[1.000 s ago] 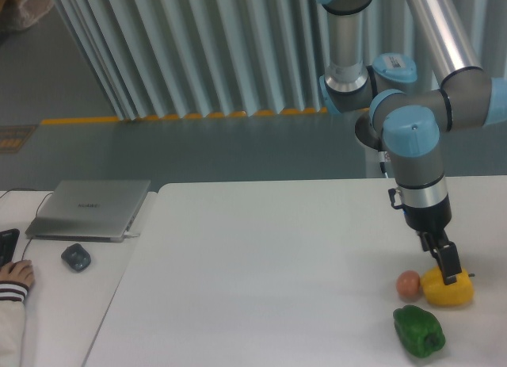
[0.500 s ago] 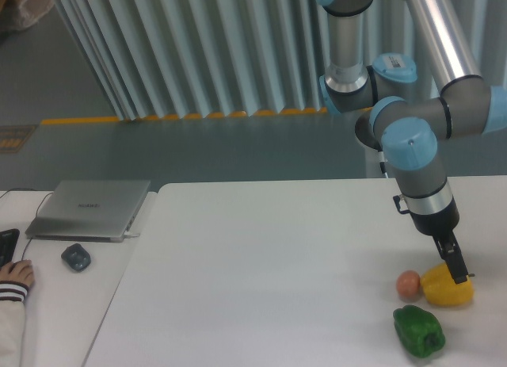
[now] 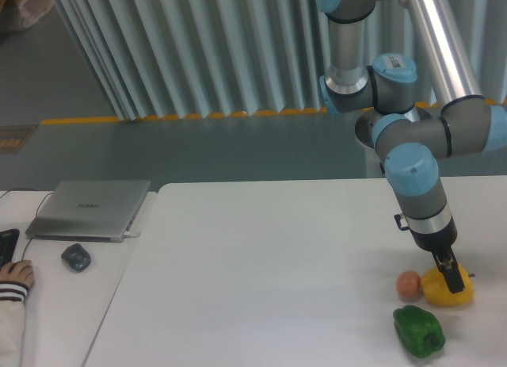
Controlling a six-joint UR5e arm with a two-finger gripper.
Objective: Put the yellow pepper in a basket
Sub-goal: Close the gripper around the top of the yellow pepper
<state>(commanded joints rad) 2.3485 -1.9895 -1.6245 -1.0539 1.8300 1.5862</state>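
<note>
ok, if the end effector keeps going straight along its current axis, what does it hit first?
The yellow pepper. The end effector points down and slightly right, its tip still above the pepper, not yet in contact. The orange-pink ball and green pepper sit off that line.

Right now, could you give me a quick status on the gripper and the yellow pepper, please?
Gripper still above the yellow pepper, jaw state unclear. Pepper on the table. Orange-pink ball close beside it, green pepper just in front. No basket in view.

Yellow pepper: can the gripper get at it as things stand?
Probably yes. The gripper is still above the yellow pepper; the small orange ball and green pepper sit beside, not over it.
</note>
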